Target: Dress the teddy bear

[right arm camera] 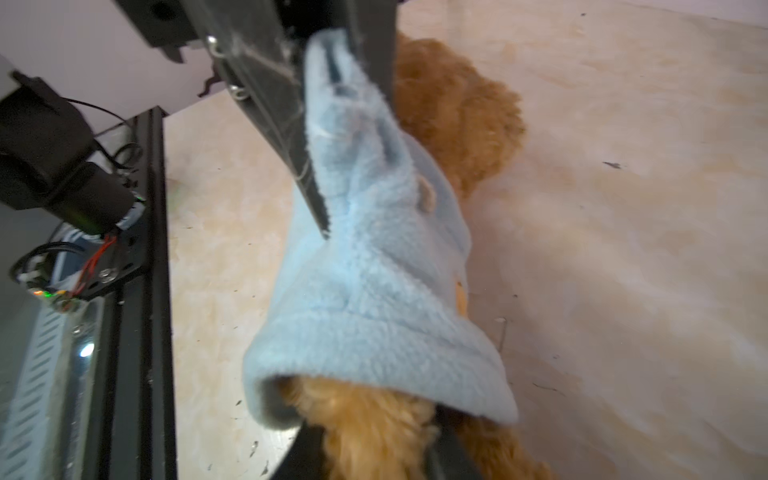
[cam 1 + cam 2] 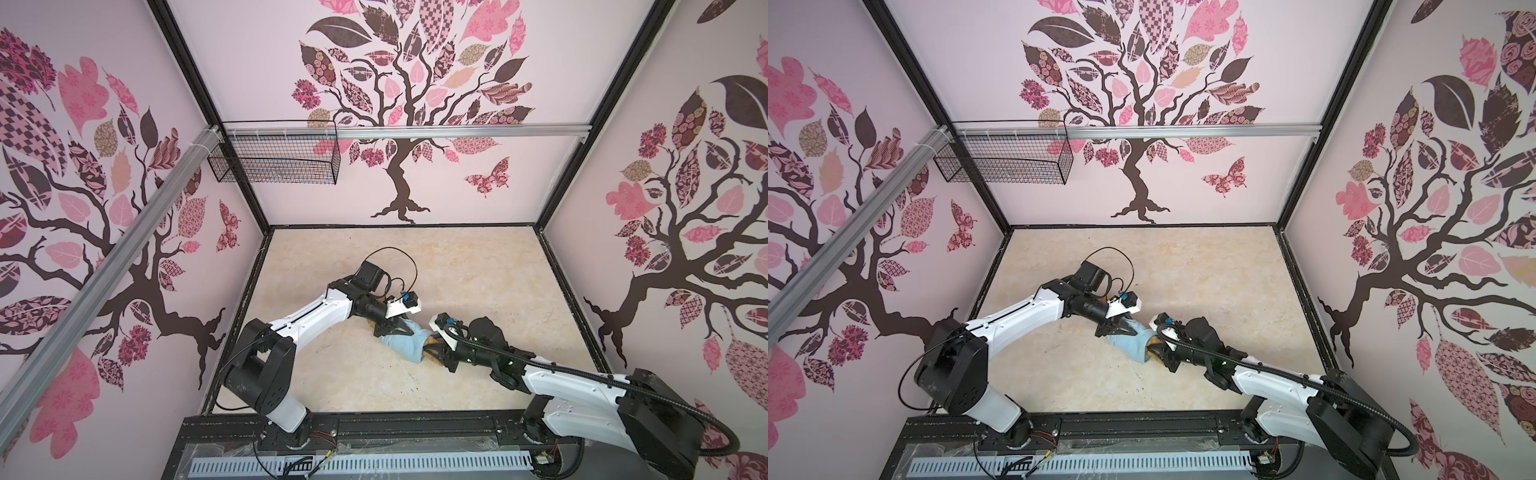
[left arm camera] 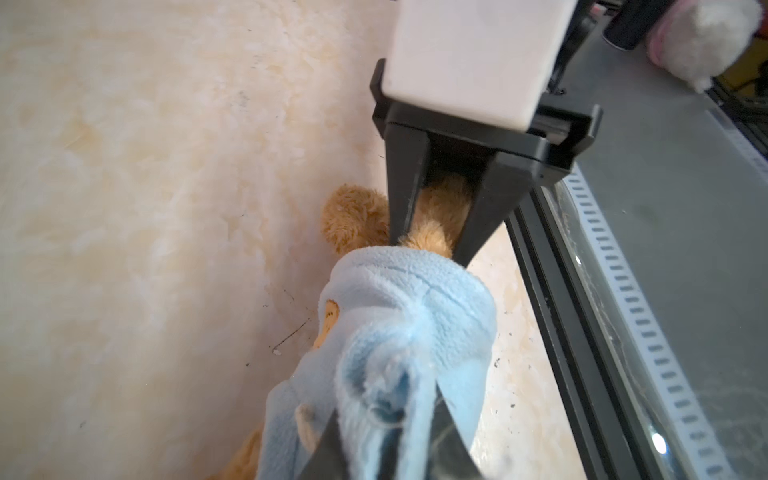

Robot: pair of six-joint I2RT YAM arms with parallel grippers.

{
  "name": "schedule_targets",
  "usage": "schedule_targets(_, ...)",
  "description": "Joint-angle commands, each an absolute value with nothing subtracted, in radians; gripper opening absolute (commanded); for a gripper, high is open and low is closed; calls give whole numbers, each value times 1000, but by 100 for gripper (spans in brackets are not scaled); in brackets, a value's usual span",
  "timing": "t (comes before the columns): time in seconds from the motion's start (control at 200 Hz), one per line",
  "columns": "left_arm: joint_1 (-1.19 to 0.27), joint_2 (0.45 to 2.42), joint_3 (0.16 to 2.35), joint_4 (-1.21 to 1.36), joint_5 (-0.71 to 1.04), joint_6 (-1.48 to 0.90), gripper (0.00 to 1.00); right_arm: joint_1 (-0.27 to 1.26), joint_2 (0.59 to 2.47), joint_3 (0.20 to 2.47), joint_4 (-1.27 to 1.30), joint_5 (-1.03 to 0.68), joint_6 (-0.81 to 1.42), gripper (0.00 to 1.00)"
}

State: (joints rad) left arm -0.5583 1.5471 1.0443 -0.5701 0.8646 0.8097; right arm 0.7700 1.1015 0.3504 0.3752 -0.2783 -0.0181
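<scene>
Beige marbled tabletop (image 2: 389, 254) between tree-patterned walls (image 2: 124, 208). Just six o'clock of centre, we see the teddy bear (image 1: 457, 112) lying in a blue shirt (image 1: 365, 257). From ten o'clock the left gripper (image 3: 386, 409) pinches the shirt. From four o'clock the right gripper (image 3: 430, 247) straddles fur; we cannot tell whether it grips.

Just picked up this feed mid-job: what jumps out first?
At the middle of the table, a golden-brown teddy bear sits half inside a light-blue hooded shirt. The left pincer pinches the shirt; a furry limb lies between the jaws of the right pincer. Pink tree murals cover the walls.
</scene>
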Motion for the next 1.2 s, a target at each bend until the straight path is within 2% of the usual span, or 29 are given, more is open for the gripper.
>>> schedule_targets(0.0, -565, 1432, 953, -400, 801, 575, 13, 767, 997, 439, 191, -108, 33, 50)
schedule_targets(0.085, -565, 1345, 890, -347, 707, 472, 10, 766, 905, 448, 118, -122, 34, 63)
schedule_targets(0.145, -567, 1291, 854, -327, 664, 419, 8, 767, 842, 452, 104, -173, 37, 81)
schedule_targets(0.21, -567, 1237, 814, -315, 636, 392, 6, 777, 793, 471, 102, -203, 49, 88)
schedule_targets(0.33, -570, 1153, 761, -294, 571, 356, 3, 846, 780, 550, 63, -163, -6, 89)
schedule_targets(0.44, -572, 1099, 732, -292, 546, 355, 0, 921, 856, 640, -17, -118, -96, 89)
schedule_targets(0.77, -579, 1029, 689, -276, 549, 380, 0, 925, 1061, 760, -34, -158, -215, 98)
schedule_targets(0.87, -579, 1036, 690, -258, 541, 345, 0, 926, 1011, 748, -101, -137, -166, 97)
schedule_targets(1.0, -579, 1042, 689, -234, 486, 253, 0, 926, 855, 672, -152, -142, -49, 94)
schedule_targets(1.1, -577, 1051, 692, -213, 483, 212, 0, 925, 757, 589, -100, -199, 44, 92)
schedule_targets(1.19, -574, 1054, 697, -195, 511, 189, 0, 925, 760, 513, 1, -236, 75, 90)
